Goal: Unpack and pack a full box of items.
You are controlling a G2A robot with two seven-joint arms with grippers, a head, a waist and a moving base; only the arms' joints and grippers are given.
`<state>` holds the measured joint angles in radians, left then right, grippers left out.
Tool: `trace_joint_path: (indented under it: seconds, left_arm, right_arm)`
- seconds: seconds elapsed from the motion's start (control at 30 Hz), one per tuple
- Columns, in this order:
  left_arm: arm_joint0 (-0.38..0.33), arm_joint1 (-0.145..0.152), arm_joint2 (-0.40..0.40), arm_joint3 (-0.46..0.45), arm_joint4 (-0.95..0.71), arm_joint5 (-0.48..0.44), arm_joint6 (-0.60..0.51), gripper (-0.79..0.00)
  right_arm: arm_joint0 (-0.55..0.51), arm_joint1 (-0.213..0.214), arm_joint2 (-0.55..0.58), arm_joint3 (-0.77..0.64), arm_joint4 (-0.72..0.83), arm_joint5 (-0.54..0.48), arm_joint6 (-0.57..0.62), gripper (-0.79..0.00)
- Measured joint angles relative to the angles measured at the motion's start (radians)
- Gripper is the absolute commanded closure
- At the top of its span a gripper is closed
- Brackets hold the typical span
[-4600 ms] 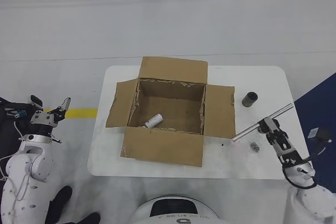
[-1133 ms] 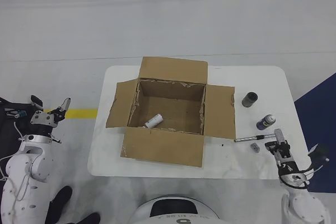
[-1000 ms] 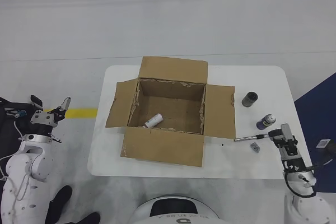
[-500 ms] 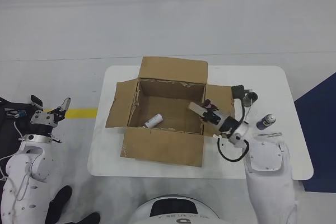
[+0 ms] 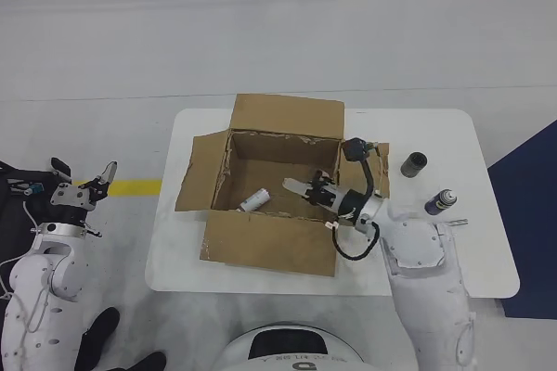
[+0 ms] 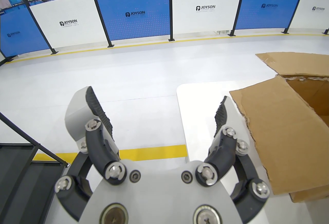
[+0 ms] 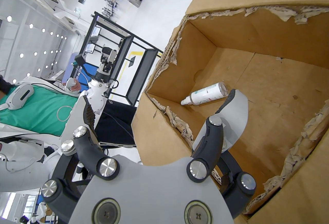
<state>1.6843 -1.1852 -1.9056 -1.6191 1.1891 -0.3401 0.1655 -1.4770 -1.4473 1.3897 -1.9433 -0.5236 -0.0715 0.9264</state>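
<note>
Right gripper (image 5: 302,188) swung in over the box (image 5: 288,116), my fingers (image 7: 239,109) spread, holding nothing. White bottle (image 7: 205,97) lies on the box floor just beyond my fingertips. Left gripper (image 6: 156,106) spread, unmoved.

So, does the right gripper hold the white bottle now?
No, the right gripper is open and empty; the white bottle lies on the floor of the box.

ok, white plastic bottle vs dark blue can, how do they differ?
The white plastic bottle lies on its side inside the open brown cardboard box; the dark blue can looks upright on the white table, outside it. The bottle is pale with a narrow nozzle; the can is dark with a silvery top. Neither is gripped.
</note>
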Motion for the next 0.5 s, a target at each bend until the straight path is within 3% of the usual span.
trace_joint_path:
  seconds: [0.27, 0.5]
  left_arm:
    - [0.000, 0.000, 0.000, 0.000, 0.000, 0.000, 0.000, -0.785]
    - [0.000, 0.000, 0.000, 0.000, 0.000, 0.000, 0.000, -0.785]
  right_arm:
    - [0.320, -0.032, -0.318, 0.271, -0.321, 0.258, 0.056, -0.785]
    - [0.500, -0.068, -0.524, 0.506, -0.484, 0.346, 0.147, -0.785]
